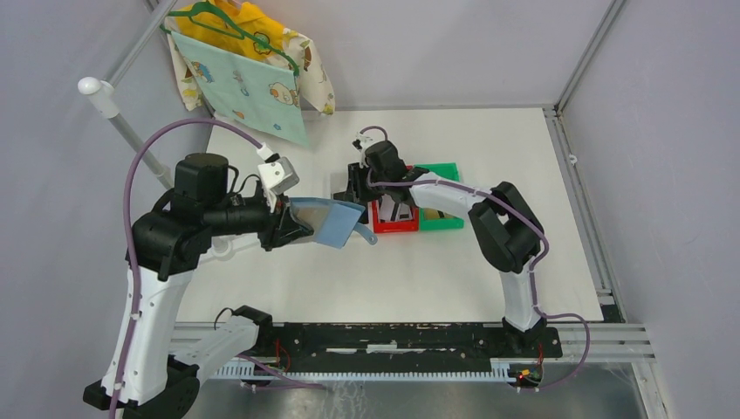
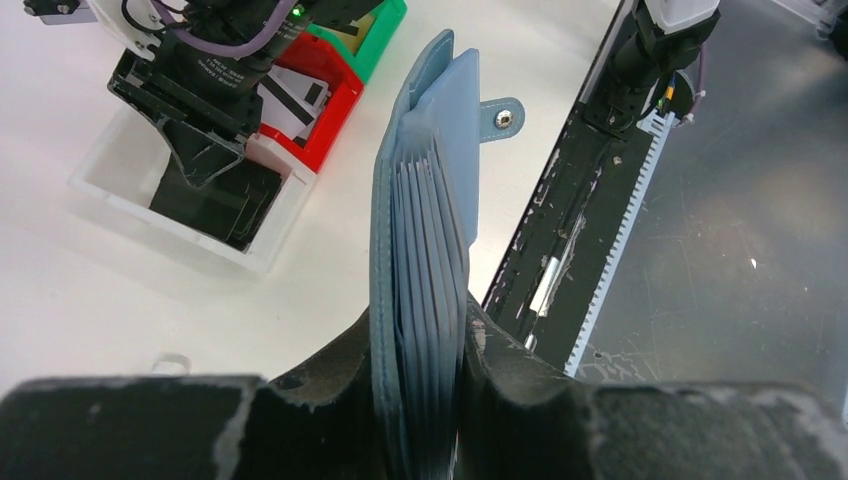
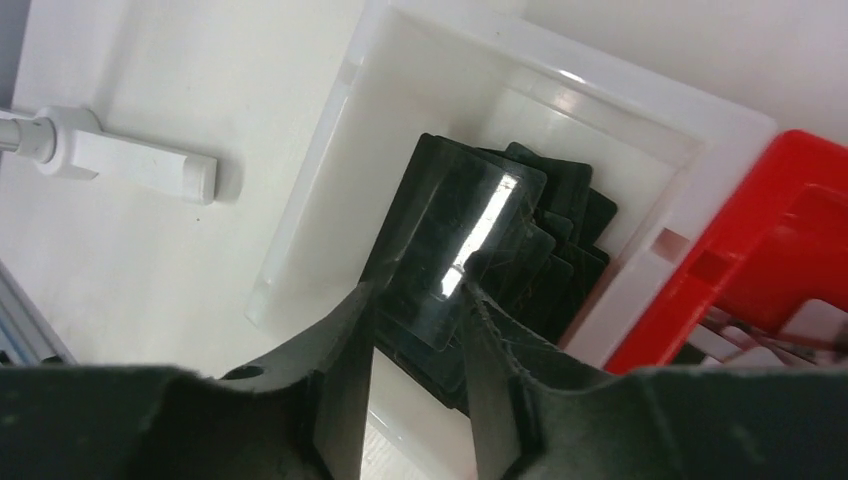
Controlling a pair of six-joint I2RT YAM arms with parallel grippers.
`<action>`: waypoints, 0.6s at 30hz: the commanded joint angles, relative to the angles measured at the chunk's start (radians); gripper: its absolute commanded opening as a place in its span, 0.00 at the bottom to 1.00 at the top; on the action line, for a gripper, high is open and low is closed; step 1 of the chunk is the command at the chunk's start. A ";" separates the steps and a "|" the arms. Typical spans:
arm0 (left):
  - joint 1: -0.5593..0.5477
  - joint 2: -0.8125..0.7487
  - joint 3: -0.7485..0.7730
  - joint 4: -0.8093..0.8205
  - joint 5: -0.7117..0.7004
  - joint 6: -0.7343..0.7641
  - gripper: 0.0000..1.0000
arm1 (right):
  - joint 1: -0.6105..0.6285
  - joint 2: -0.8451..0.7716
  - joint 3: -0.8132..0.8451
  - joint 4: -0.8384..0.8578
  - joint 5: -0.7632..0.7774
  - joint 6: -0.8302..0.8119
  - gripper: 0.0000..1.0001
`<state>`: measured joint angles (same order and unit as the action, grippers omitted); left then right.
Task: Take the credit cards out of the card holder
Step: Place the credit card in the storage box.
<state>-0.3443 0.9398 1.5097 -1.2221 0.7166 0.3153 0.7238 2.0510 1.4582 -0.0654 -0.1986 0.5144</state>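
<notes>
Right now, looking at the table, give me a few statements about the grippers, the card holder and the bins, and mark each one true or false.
1. The left gripper is clamped on the card holder. True.
2. The red bin sits between the white bin and the green bin. True.
3. The right gripper hangs over the green bin. False: it hangs over the white bin.
4. Black cards lie in the white bin. True.
5. The card holder lies open inside the red bin. False: it is in the left gripper's grip, apart from the bins.
</notes>
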 commanded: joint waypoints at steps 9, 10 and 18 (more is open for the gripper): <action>-0.001 -0.011 0.040 0.086 0.068 -0.062 0.02 | 0.009 -0.488 -0.062 0.039 0.093 -0.101 0.82; -0.001 -0.014 0.038 0.094 0.073 -0.066 0.02 | 0.007 -0.552 -0.107 0.055 0.073 -0.102 0.87; -0.001 -0.004 -0.011 0.130 0.104 -0.103 0.02 | -0.054 -0.950 -0.535 0.473 -0.249 0.112 0.98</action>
<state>-0.3447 0.9295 1.5078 -1.1675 0.7616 0.2649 0.6888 1.1629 1.0538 0.1753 -0.2638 0.4973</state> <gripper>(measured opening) 0.307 0.978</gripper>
